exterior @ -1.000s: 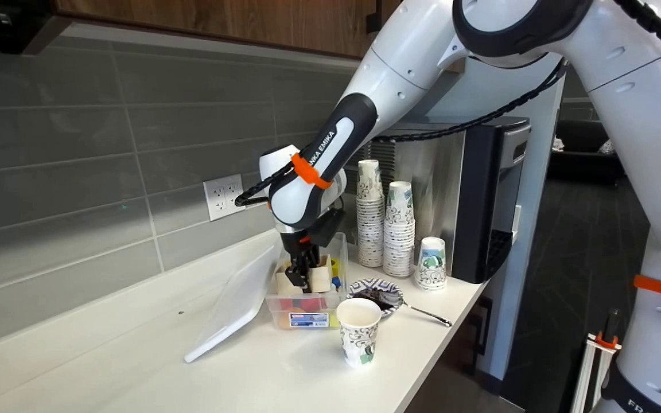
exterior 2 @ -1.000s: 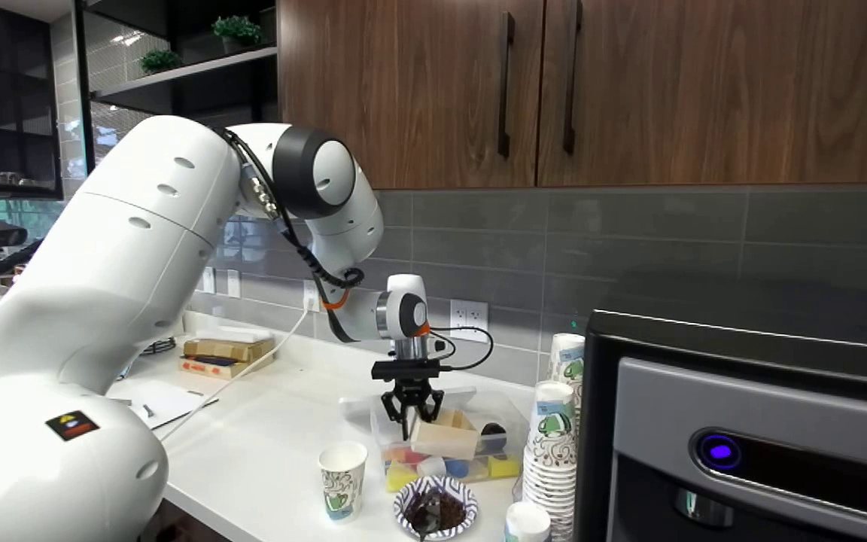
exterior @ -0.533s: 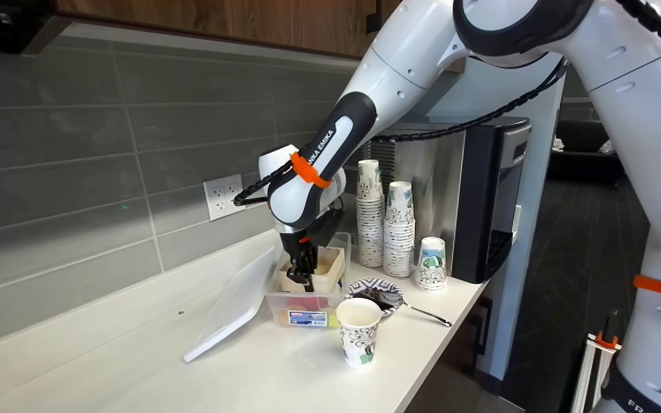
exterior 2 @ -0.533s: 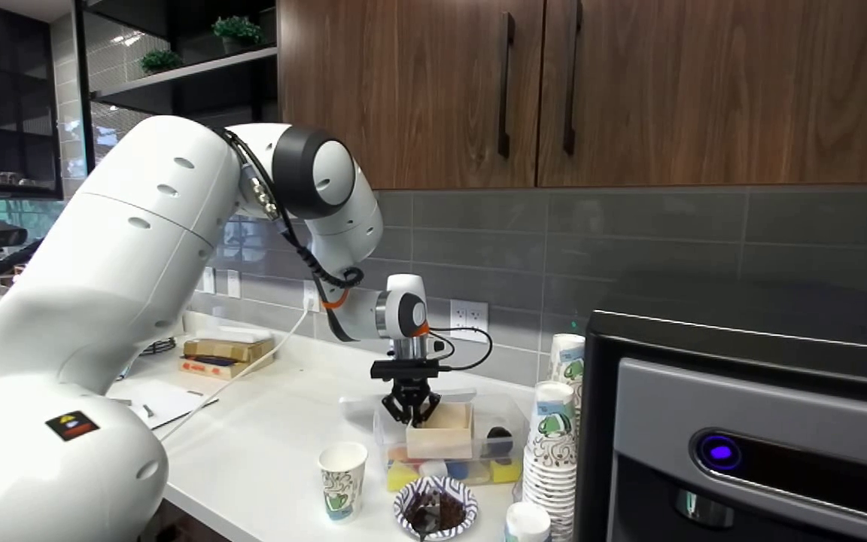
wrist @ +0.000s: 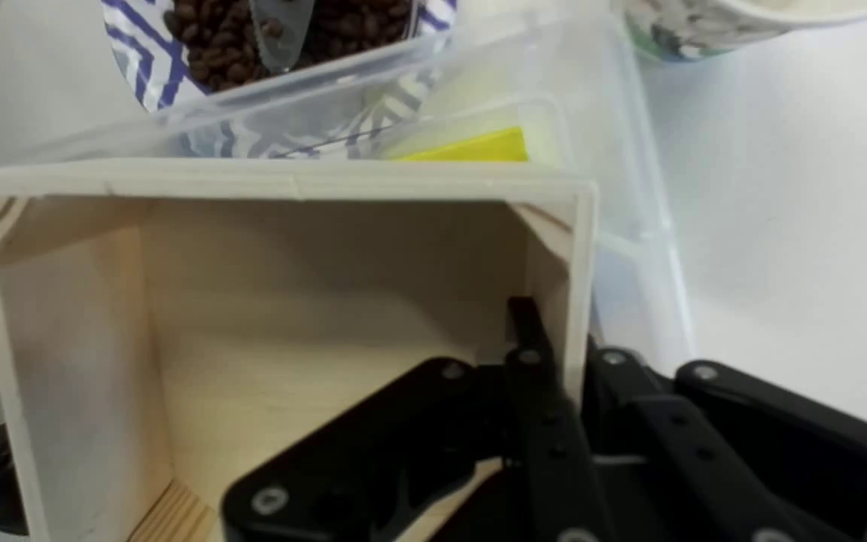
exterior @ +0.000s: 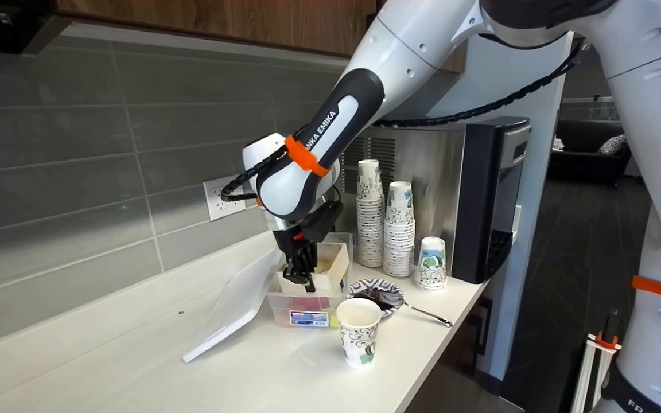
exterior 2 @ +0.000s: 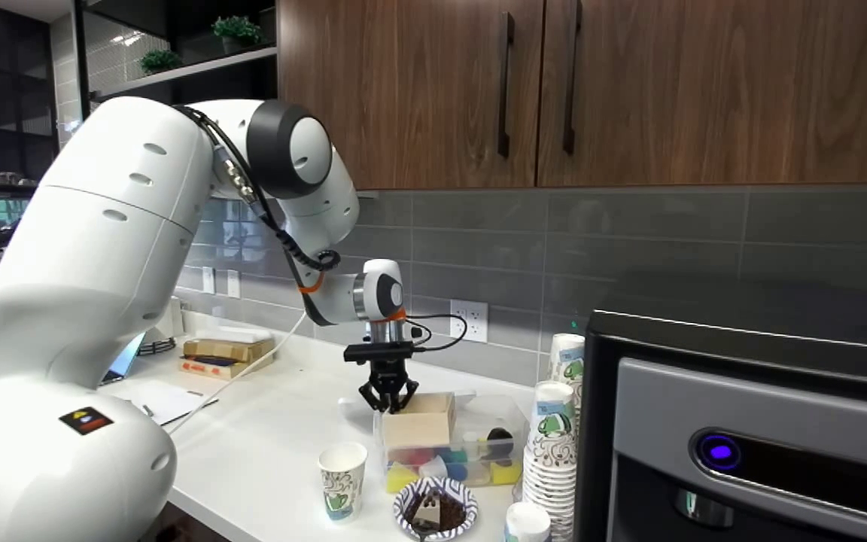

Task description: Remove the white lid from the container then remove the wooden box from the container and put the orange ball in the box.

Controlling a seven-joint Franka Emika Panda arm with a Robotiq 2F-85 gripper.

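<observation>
Leaning aslant at the left, the white lid [exterior: 238, 301] rests one edge on the worktop [exterior: 152, 373] and lifts the other toward the tiled wall [exterior: 66, 189], presumably parked there so that the container [exterior: 309, 319] stands open; what props the upper edge I cannot tell from where I stand. Next along, the fingers [wrist: 527, 324] pinch a single side of the wooden box [exterior 2: 417, 430], one inside and one outside, likely because the whole box is too broad to straddle. Held there, it is high in the container's mouth; whether its base clears the rim I cannot make out. Lifting it out looks to be the step in hand, and a hold so far to one side could let it swing or catch the plastic. Under it, a red patch [exterior: 307, 303] blurs through the container's front; whether that is the orange ball, due to go into the box afterward, I cannot say. To the right, a paper cup [exterior: 359, 338] and a patterned bowl [exterior: 373, 283] of brown beans [wrist: 215, 60] crowd that flank, making the lid's side the likelier place to set the box down. Stacked cups [exterior: 370, 235] rise behind, beside a black-fronted machine [exterior: 482, 229].
</observation>
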